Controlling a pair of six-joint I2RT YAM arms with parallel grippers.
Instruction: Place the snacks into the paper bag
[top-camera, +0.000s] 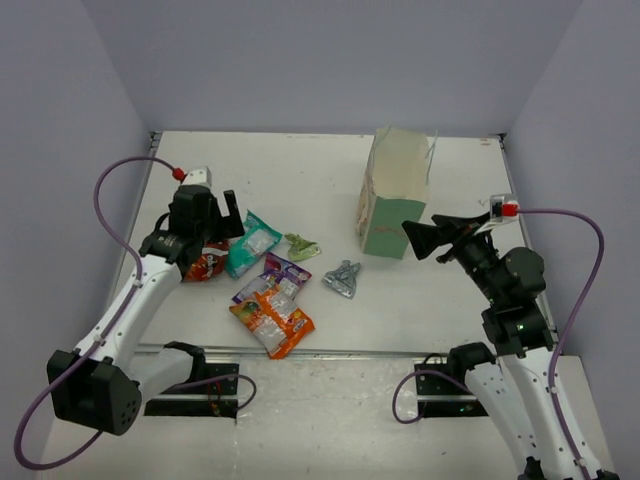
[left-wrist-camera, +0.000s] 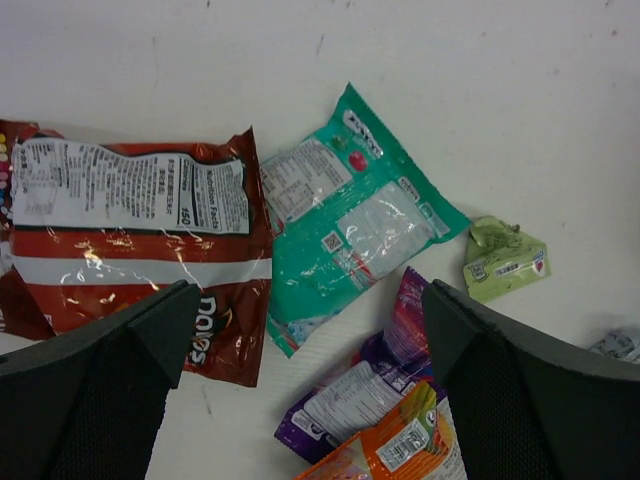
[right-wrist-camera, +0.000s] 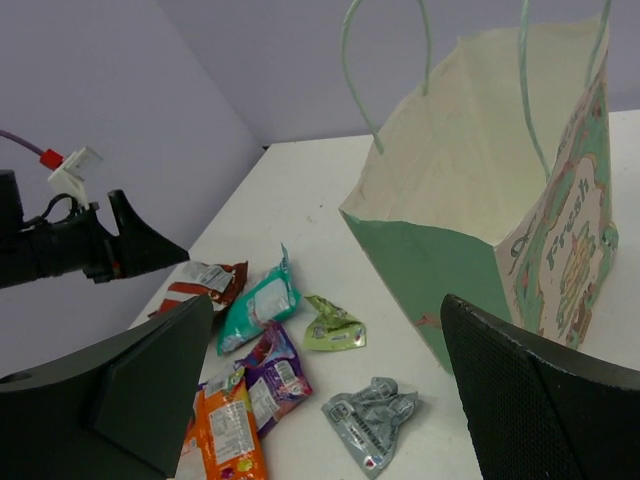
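Snack packets lie in a loose cluster left of centre: red (top-camera: 205, 265), teal (top-camera: 250, 245), purple (top-camera: 272, 278), orange (top-camera: 275, 322), small green (top-camera: 303, 246) and silver (top-camera: 342, 278). The mint-green paper bag (top-camera: 393, 195) stands upright and open at the back right. My left gripper (top-camera: 222, 225) hovers open and empty above the red (left-wrist-camera: 130, 240) and teal (left-wrist-camera: 350, 220) packets. My right gripper (top-camera: 435, 235) is open and empty in front of the bag (right-wrist-camera: 470, 200), apart from it. The right wrist view looks into the bag's cream inside.
The purple (left-wrist-camera: 370, 390) and orange (left-wrist-camera: 390, 450) packets overlap, with the green one (left-wrist-camera: 503, 260) to the right. The left arm (right-wrist-camera: 90, 245) shows beyond the packets from my right gripper (right-wrist-camera: 326, 340). Grey walls enclose the table.
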